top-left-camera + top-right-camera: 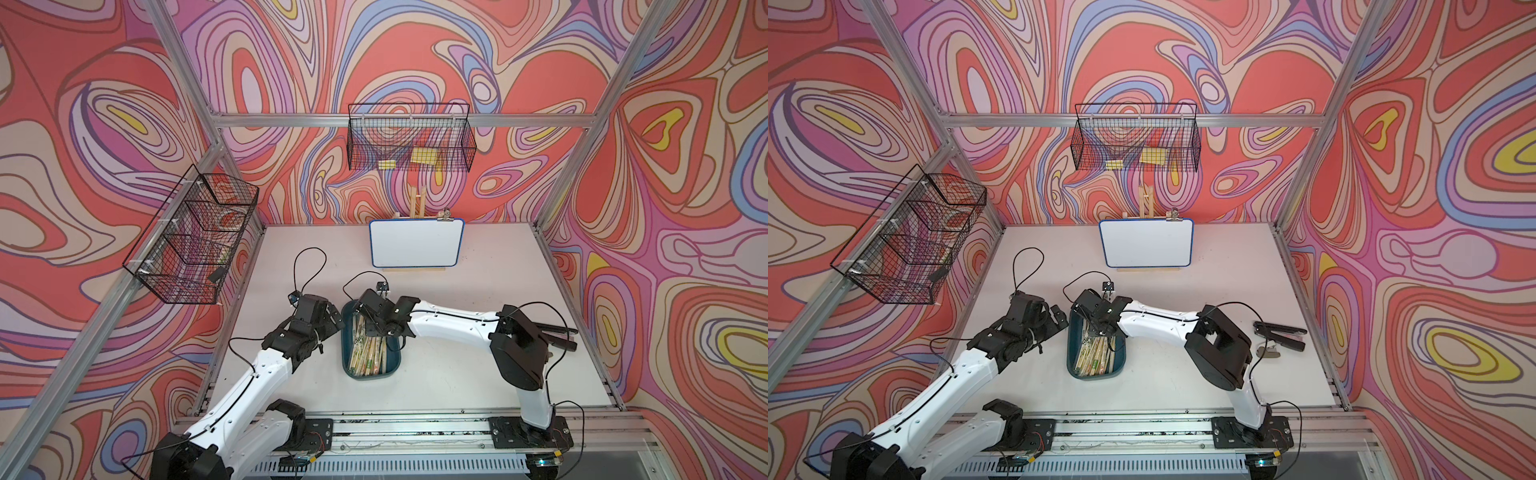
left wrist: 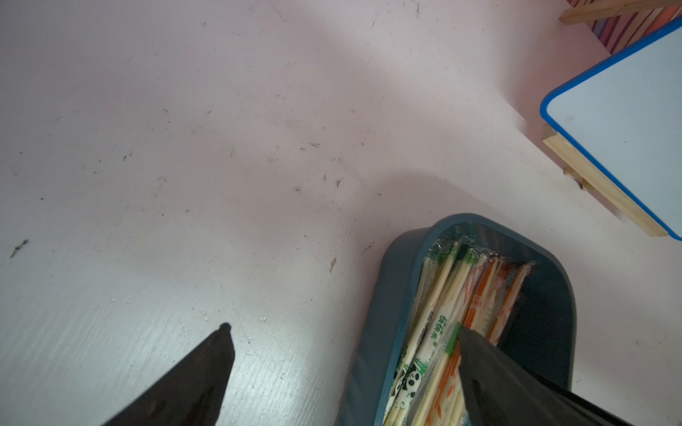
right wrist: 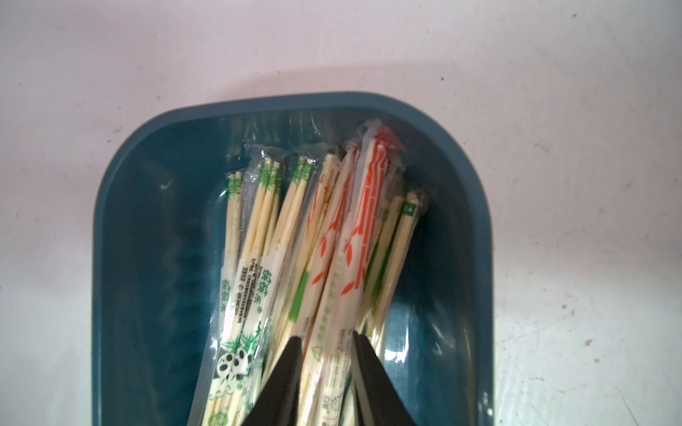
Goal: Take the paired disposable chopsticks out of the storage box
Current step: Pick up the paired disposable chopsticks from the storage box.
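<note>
The paired disposable chopsticks [image 3: 324, 239] lie heaped lengthwise in the storage box [image 3: 110, 258], each pair in a clear sleeve printed with green pandas and bamboo or orange leaves. The pile leans toward one long wall, leaving bare teal floor along the other. The box stands near the middle of the table [image 1: 457, 365], a little toward its front edge, with its long sides running front to back.

The right gripper [image 3: 325, 336] reaches down into the back half of the box. Its claw is part open over the orange-printed sleeves on top of the pile, not yet closed on one.

The left gripper [image 2: 342, 328] is spread wide and holds nothing. It hovers just outside the box's left wall, neither finger above the chopsticks.

A blue-rimmed whiteboard [image 1: 417, 243] leans on a wooden easel [image 1: 417, 203] at the middle of the back edge. A black stapler-like tool [image 1: 1281, 332] lies near the right edge.
</note>
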### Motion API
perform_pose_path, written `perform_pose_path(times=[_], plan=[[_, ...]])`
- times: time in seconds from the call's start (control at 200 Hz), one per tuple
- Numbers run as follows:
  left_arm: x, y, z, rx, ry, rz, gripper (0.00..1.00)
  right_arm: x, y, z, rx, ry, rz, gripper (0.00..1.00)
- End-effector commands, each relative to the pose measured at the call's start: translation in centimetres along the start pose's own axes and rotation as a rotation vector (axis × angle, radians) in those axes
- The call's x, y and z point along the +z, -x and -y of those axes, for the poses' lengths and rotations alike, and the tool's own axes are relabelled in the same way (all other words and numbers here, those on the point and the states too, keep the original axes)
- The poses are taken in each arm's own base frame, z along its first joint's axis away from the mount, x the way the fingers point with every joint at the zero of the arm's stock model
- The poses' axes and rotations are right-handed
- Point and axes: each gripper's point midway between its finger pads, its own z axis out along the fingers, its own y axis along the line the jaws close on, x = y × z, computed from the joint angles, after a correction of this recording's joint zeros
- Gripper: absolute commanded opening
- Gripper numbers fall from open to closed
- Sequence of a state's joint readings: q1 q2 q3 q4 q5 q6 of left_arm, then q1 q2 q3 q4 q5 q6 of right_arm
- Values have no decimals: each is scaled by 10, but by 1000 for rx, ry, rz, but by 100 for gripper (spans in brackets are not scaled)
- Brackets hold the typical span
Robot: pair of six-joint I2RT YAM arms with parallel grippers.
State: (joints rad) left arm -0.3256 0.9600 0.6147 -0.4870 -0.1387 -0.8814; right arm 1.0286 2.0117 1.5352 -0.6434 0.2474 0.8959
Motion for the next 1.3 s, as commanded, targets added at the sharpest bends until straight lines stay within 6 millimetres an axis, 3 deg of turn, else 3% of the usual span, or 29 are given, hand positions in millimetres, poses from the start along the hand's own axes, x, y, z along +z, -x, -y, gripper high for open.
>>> perform_pose_path(times=[0.0, 0.576, 0.741, 1.102, 1.297], plan=[[2, -1, -3, 15, 8, -10, 100, 10, 1, 9, 5, -33, 0, 29], [7, -6, -1, 10, -8, -25, 100, 33, -7, 10, 14, -27, -36, 28], [9, -8, -1, 6, -8, -34, 100, 35, -8, 9, 16, -19, -38, 24], [12, -12, -2, 6, -11, -46, 100, 43, -14, 14, 23, -31, -56, 26], [12, -12, -1, 3, -14, -48, 100, 39, -12, 13, 27, -23, -51, 21]])
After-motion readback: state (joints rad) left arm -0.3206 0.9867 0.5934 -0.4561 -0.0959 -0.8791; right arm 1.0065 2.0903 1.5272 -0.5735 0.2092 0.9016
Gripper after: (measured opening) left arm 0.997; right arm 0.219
